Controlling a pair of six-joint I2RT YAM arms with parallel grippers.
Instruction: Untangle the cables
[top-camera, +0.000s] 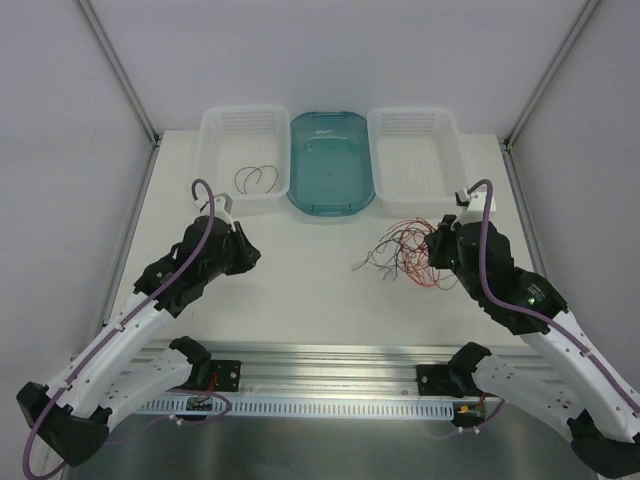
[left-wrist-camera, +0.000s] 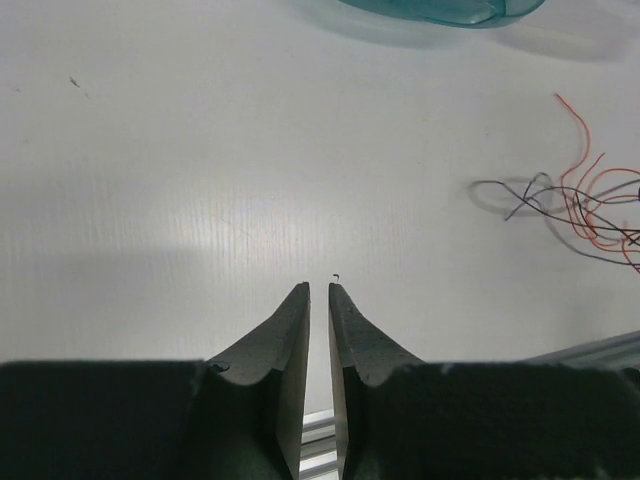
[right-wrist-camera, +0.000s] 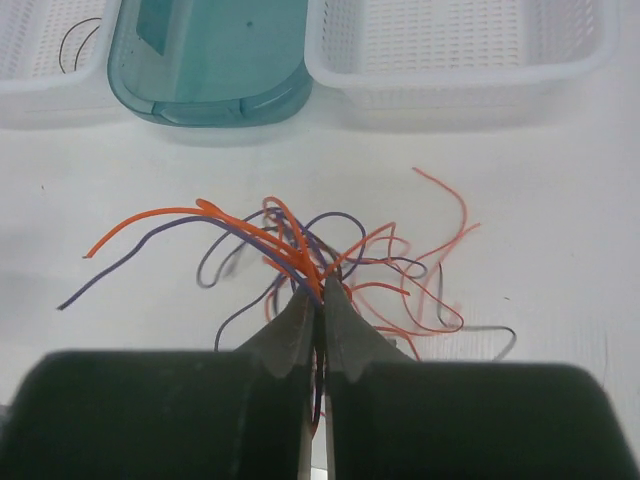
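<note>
We have the right gripper (right-wrist-camera: 322, 290) pinched tight on the cables (right-wrist-camera: 285, 250). It grips orange and dark strands near their loose ends, well above the rest of the tangle, so it seems to hold several at once rather than one. The pile lies on the desk (top-camera: 300, 290) right of centre, near the front of the right basket (top-camera: 416, 190), and nothing pins it down. The left gripper (left-wrist-camera: 318, 287) hovers over bare desk well apart from it, jaws only a slit apart and holding nothing. If we lift from here, we judge that the whole tangle would likely rise as one clump, or the loops would cinch tighter around the held strands. A quick pull could also fling loose ends towards the blue tray (top-camera: 331, 160), or let the thin strands slip from the grip.
</note>
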